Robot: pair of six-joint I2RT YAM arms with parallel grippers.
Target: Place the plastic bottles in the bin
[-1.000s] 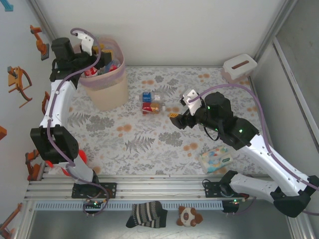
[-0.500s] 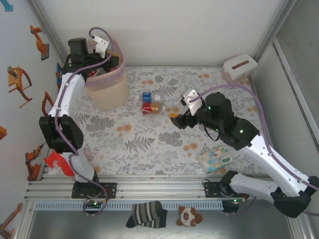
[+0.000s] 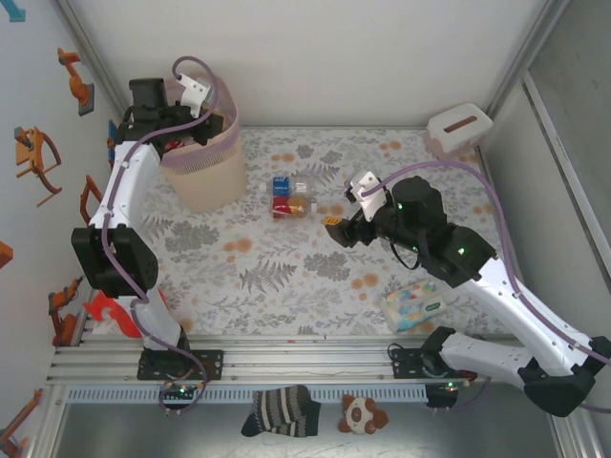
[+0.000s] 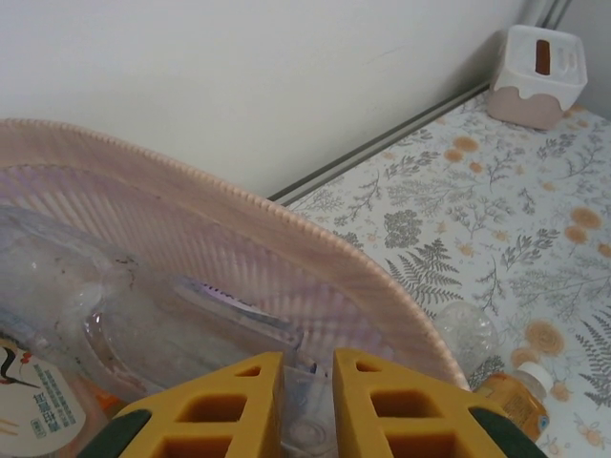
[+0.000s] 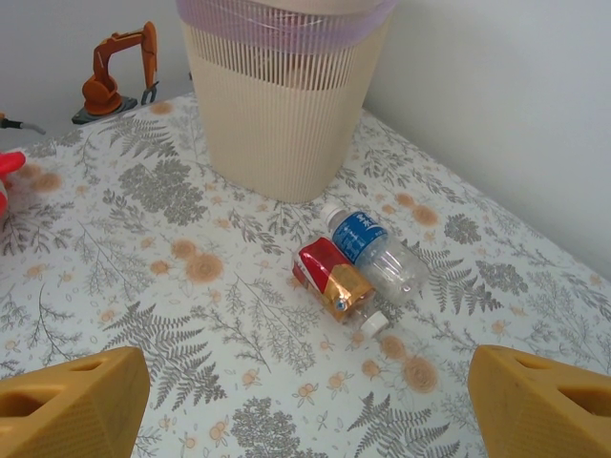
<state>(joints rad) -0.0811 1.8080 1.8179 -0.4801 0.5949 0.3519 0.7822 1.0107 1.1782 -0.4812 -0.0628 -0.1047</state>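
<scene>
Left gripper [image 4: 307,370] just closed on a clear plastic bottle, over the tall beige pink-lined bin [image 4: 315,240]. Drop not done yet, I reckon; right gripper [image 5: 305,382] gapes near two labelled plastic bottles [image 5: 336,277].

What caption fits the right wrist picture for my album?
Open right gripper faces two bottles lying side by side on the flowery table near the beige bin.

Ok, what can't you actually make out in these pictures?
- Bin contents: in top external the left arm covers its mouth; left wrist is too close and blurry to count what is inside.
- Left end effector: left wrist, finger bases cut off by the bottom edge.
- Print on the blue-label bottle and red-label bottle: right wrist, too small to read.
</scene>
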